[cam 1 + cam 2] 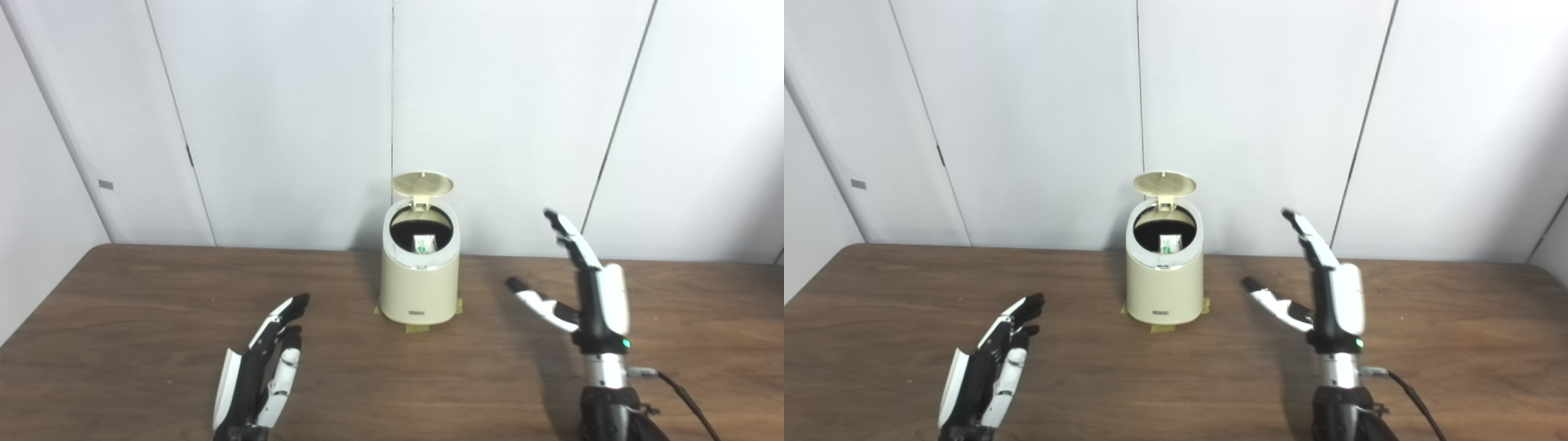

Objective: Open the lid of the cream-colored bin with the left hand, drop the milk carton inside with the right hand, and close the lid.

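Two hands hover over a dark wood-grain worktop (122,318), and neither holds anything. At the middle of the far side, close to the white panelled wall (294,110), stands the cream-colored bin (419,288). Its round lid (422,183) is swung up on the rear hinge and stands raised behind the opening, its ribbed underside facing forward. Inside the dark opening the milk carton (424,244) shows as a small white shape with green print, resting low within the bin toward the front rim. Strips of tan tape (418,329) show at the foot of the bin, on the worktop.

On the near left, the left hand (266,361) sits low, well apart from the bin; its fingers (288,309) stretch forward and slightly toward the bin, lying close alongside one another, palm turned inward, empty. On the right, the right hand (588,288) is held upright, higher than the left one and to the right of the bin, not touching it. Its fingers (566,236) point up and lean toward the bin, while the thumb (539,303) juts out to the left, clearly spread away from them, so this hand is spread wide and empty. A green light glows at its wrist, and a dark cable (686,398) trails off from the forearm toward the lower right edge.
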Robot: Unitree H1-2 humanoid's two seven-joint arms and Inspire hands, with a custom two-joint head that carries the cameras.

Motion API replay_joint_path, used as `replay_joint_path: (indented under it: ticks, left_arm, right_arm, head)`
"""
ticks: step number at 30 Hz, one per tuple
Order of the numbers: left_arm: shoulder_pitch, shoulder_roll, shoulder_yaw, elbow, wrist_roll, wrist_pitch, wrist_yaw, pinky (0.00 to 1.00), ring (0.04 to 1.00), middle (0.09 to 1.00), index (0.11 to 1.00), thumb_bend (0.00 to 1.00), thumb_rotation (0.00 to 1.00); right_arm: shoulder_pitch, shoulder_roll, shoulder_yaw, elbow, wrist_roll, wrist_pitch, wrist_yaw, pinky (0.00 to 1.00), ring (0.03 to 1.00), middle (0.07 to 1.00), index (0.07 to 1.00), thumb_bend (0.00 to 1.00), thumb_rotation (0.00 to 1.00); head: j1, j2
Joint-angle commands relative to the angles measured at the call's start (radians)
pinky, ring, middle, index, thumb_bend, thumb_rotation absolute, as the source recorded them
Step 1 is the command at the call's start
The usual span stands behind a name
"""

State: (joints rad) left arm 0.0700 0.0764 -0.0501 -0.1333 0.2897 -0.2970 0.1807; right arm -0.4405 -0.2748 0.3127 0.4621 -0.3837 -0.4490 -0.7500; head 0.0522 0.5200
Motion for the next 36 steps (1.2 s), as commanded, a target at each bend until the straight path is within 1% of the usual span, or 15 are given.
replay_joint_path:
  ticks: [1, 3, 6, 9, 13, 15, 17, 20, 22, 25, 27, 29, 31, 33, 36]
  left_arm:
    - [0.028, -0.021, -0.004, 0.062, 0.020, -0.031, 0.011, 0.78, 0.852, 0.860, 0.845, 0.32, 0.92]
    - [0.024, -0.021, -0.003, 0.063, 0.014, -0.026, 0.011, 0.78, 0.851, 0.861, 0.846, 0.31, 0.92]
    - [0.018, -0.018, -0.003, 0.068, 0.003, -0.025, 0.007, 0.79, 0.854, 0.864, 0.851, 0.30, 0.90]
    - [0.013, -0.014, -0.003, 0.077, -0.004, -0.034, 0.005, 0.79, 0.860, 0.867, 0.856, 0.30, 0.90]
    - [0.011, -0.010, -0.001, 0.082, -0.010, -0.034, 0.004, 0.79, 0.861, 0.865, 0.855, 0.31, 0.90]
    - [0.010, -0.008, 0.001, 0.081, -0.008, -0.032, 0.005, 0.79, 0.856, 0.862, 0.853, 0.32, 0.91]
    - [0.007, -0.007, 0.005, 0.082, -0.008, -0.034, 0.006, 0.78, 0.851, 0.860, 0.851, 0.33, 0.92]
    - [-0.006, -0.003, 0.011, 0.087, -0.004, -0.041, 0.011, 0.76, 0.840, 0.857, 0.843, 0.33, 0.92]
    - [-0.019, 0.000, 0.015, 0.089, 0.000, -0.037, 0.012, 0.75, 0.835, 0.852, 0.839, 0.31, 0.93]
    - [-0.048, 0.007, 0.020, 0.084, 0.001, -0.024, 0.004, 0.76, 0.839, 0.855, 0.843, 0.34, 0.95]
    - [-0.076, 0.014, 0.022, 0.068, 0.008, 0.005, -0.009, 0.77, 0.843, 0.857, 0.848, 0.36, 0.96]
    - [-0.110, 0.026, 0.022, 0.055, 0.014, 0.022, -0.022, 0.79, 0.849, 0.860, 0.854, 0.35, 0.98]
    - [-0.153, 0.036, 0.024, 0.033, 0.032, 0.059, -0.038, 0.78, 0.847, 0.861, 0.852, 0.35, 0.99]
    - [-0.203, 0.042, 0.027, 0.002, 0.037, 0.112, -0.063, 0.78, 0.855, 0.865, 0.854, 0.36, 1.00]
    - [-0.287, 0.060, 0.026, -0.018, 0.082, 0.167, -0.080, 0.79, 0.859, 0.865, 0.853, 0.37, 1.00]
  right_arm:
    - [-0.002, 0.004, -0.033, -0.075, 0.045, -0.019, 0.082, 0.58, 0.673, 0.701, 0.702, 0.40, 0.47]
    - [0.037, 0.013, -0.066, -0.135, 0.092, -0.001, 0.159, 0.55, 0.644, 0.672, 0.683, 0.38, 0.44]
    - [0.092, 0.028, -0.106, -0.213, 0.133, 0.037, 0.257, 0.57, 0.656, 0.682, 0.694, 0.36, 0.45]
    - [0.140, 0.043, -0.143, -0.258, 0.146, 0.052, 0.324, 0.58, 0.673, 0.708, 0.715, 0.33, 0.47]
    - [0.185, 0.070, -0.186, -0.294, 0.164, 0.078, 0.386, 0.62, 0.712, 0.737, 0.738, 0.32, 0.51]
    - [0.209, 0.080, -0.198, -0.320, 0.142, 0.110, 0.412, 0.64, 0.725, 0.750, 0.753, 0.31, 0.57]
    - [0.233, 0.089, -0.204, -0.348, 0.119, 0.144, 0.432, 0.63, 0.725, 0.752, 0.756, 0.32, 0.59]
    - [0.263, 0.103, -0.208, -0.370, 0.099, 0.174, 0.456, 0.63, 0.727, 0.752, 0.759, 0.33, 0.59]
    - [0.272, 0.113, -0.212, -0.369, 0.085, 0.184, 0.462, 0.64, 0.736, 0.755, 0.762, 0.32, 0.55]
    - [0.276, 0.120, -0.221, -0.356, 0.073, 0.188, 0.474, 0.67, 0.752, 0.765, 0.776, 0.31, 0.54]
    - [0.279, 0.124, -0.228, -0.346, 0.078, 0.188, 0.484, 0.68, 0.761, 0.776, 0.787, 0.30, 0.55]
    - [0.280, 0.125, -0.233, -0.336, 0.078, 0.185, 0.488, 0.70, 0.773, 0.788, 0.798, 0.30, 0.55]
    - [0.280, 0.124, -0.236, -0.327, 0.070, 0.180, 0.489, 0.70, 0.778, 0.793, 0.803, 0.29, 0.56]
    - [0.280, 0.126, -0.239, -0.322, 0.069, 0.181, 0.491, 0.71, 0.780, 0.795, 0.803, 0.28, 0.57]
    - [0.277, 0.130, -0.245, -0.303, 0.074, 0.165, 0.489, 0.70, 0.774, 0.789, 0.794, 0.25, 0.51]
  head:
    - [-0.014, 0.006]
    - [-0.022, 0.006]
    - [-0.027, 0.006]
    - [-0.029, 0.006]
    - [-0.035, 0.007]
    - [-0.037, 0.009]
    - [-0.038, 0.010]
    - [-0.038, 0.009]
    - [-0.040, 0.006]
    - [-0.042, 0.005]
    - [-0.041, 0.005]
    - [-0.038, 0.005]
    - [-0.036, 0.007]
    - [-0.034, 0.009]
    - [-0.027, 0.011]
